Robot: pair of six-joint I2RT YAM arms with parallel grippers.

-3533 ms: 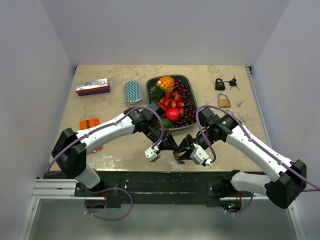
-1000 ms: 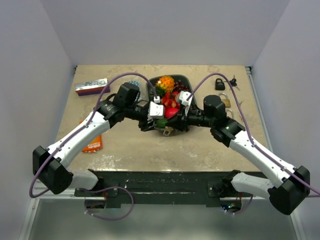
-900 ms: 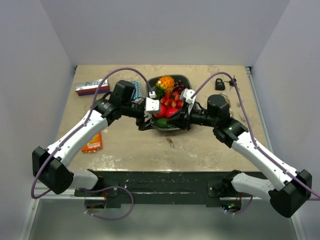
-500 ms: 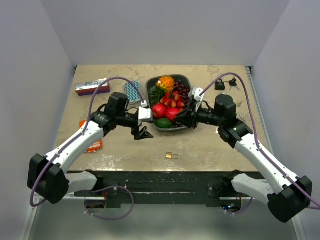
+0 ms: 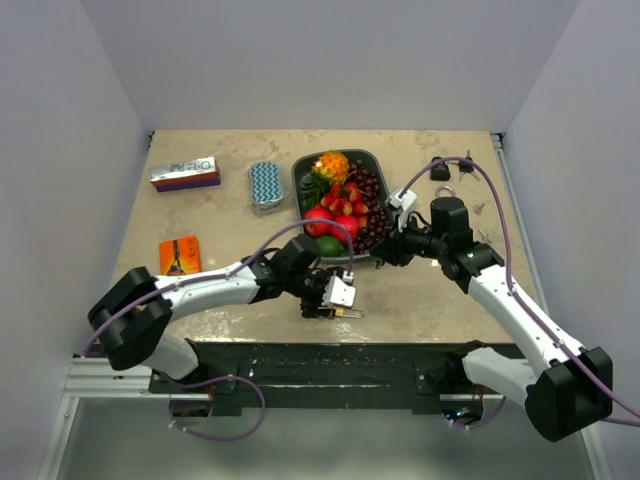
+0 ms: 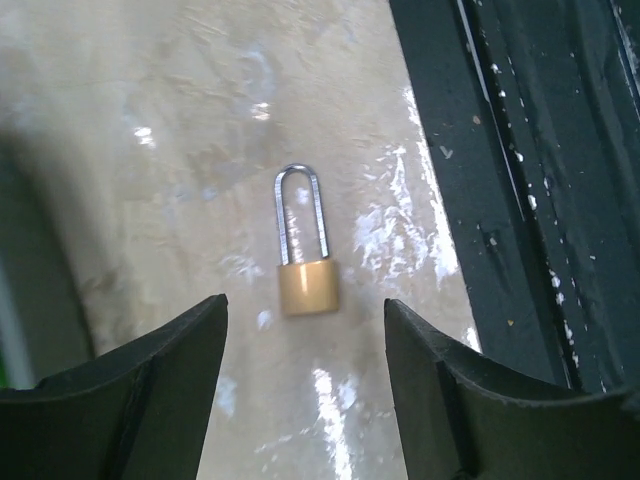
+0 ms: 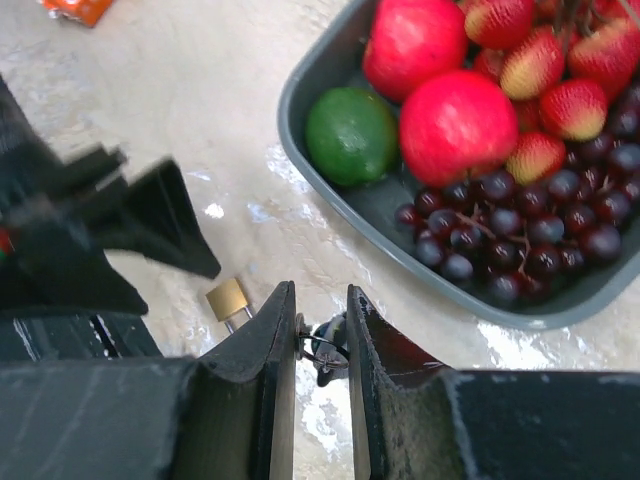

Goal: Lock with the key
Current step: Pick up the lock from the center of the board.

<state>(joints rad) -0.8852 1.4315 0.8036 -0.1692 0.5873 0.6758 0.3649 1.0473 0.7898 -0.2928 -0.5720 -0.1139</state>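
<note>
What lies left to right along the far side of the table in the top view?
Purple-and-silver box → zigzag-patterned pouch → fruit tray → black padlock.

**Brass, Beige and Fruit Reds**

The padlock (image 6: 308, 287) has a brass-yellow body and a silver shackle; the surface (image 6: 150, 130) is mottled beige with pale blotches; the key (image 7: 322, 352) shows silvery and dark; the tray (image 7: 292, 110) is dark grey, holding a green lime (image 7: 351, 136), red fruit (image 7: 457, 125) and dark purple grapes (image 7: 520, 240); the pouch (image 5: 265, 184) bears a teal-and-white zigzag; the box (image 5: 179, 254) is purple and silver; the left arm (image 5: 205, 291) is white with black joints.
</note>
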